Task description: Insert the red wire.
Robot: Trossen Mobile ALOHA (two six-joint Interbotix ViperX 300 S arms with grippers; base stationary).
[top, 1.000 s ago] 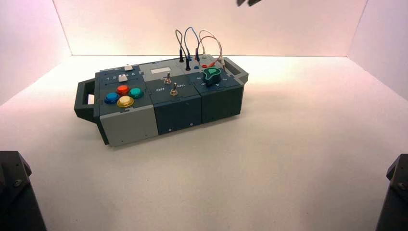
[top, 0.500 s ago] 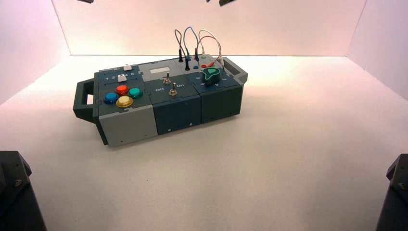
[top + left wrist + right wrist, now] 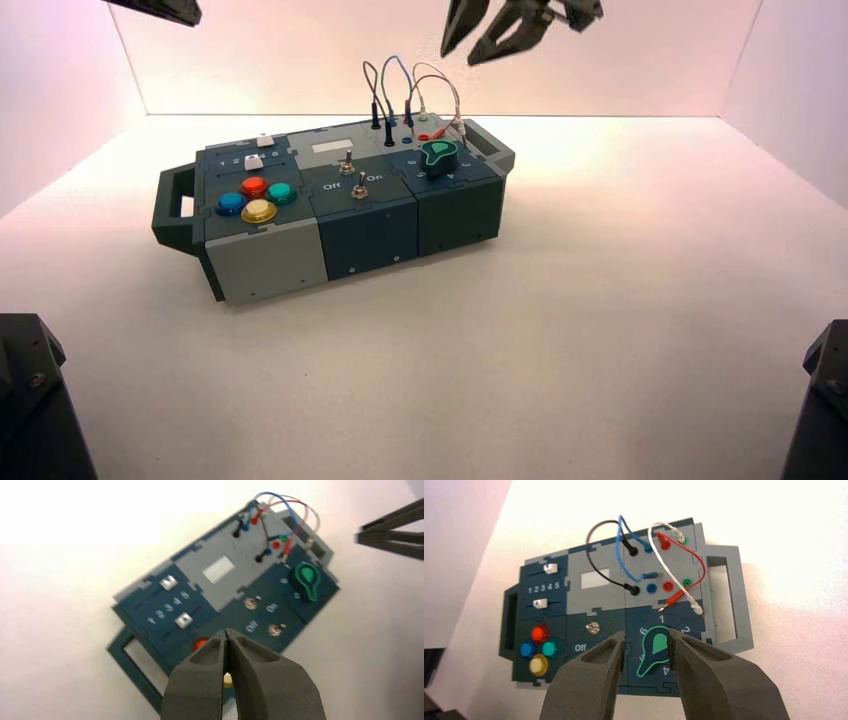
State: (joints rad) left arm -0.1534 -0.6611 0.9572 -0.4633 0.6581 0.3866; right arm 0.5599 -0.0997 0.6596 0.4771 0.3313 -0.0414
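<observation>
As the right hand (image 3: 647, 636) hangs wide open and empty above the box, the closed, empty left hand off to its left, the red wire's loose plug (image 3: 671, 601) lies beside the white one; crowding could snag both.

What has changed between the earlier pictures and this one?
The right end effector has come down from the top edge toward the wires, open, and the left end effector has come further into view at the upper left. Nothing was taken hold of. The box and the red wire stayed put.
</observation>
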